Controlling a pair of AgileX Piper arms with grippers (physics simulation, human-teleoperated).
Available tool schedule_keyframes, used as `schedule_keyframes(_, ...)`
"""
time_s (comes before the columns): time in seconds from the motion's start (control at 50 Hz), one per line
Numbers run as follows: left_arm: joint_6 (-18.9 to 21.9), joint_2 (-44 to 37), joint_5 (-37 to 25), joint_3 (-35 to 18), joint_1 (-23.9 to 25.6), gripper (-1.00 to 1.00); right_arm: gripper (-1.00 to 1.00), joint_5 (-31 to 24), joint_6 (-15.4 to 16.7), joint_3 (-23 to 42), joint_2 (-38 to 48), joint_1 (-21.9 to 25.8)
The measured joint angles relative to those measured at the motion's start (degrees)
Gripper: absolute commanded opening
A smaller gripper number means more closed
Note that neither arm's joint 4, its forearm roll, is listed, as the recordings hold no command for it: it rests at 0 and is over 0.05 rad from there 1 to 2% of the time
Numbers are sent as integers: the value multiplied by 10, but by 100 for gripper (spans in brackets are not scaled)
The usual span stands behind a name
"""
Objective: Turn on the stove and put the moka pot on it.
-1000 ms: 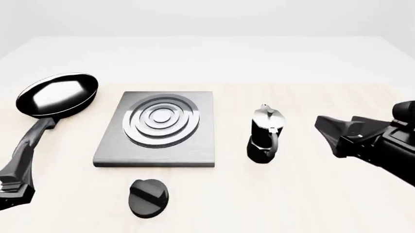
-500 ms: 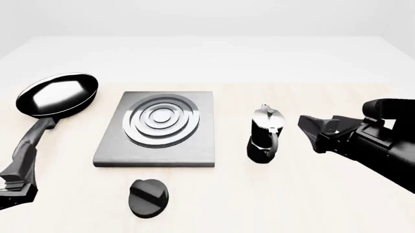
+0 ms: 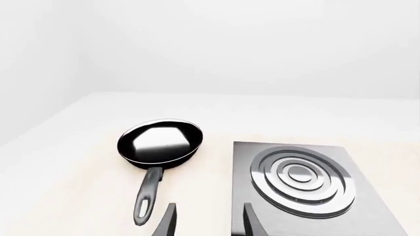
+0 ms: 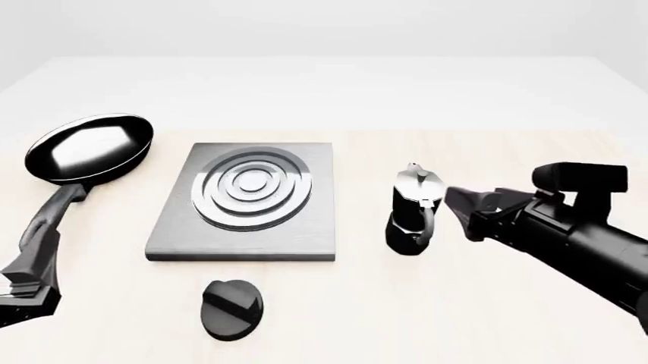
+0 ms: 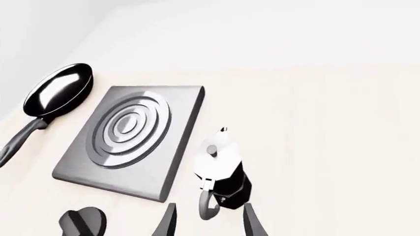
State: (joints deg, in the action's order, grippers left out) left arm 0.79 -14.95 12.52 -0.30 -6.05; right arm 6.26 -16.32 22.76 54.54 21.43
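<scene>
Right of the stove (image 4: 243,203), the moka pot (image 4: 413,210) is standing upright.
Its handle is facing the right gripper (image 4: 468,213), whose fingers are spread and empty just beside it; the left gripper (image 3: 208,222), also spread, is sitting far off.

My workspace is a pale, cream-toned table (image 4: 486,318), its top fading to white at the far edge. Behind it I see only plain white wall (image 4: 324,26), evenly and softly lit.
</scene>
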Motion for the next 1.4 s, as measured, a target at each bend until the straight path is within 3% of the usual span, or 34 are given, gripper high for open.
schedule_keyframes(0.44,-2,-12,9,1,0,100,100,86,-23,-25,74,12)
schedule_keyframes(1.4,-2,-48,38,2,5,100,100,219,-58,-48,202,42)
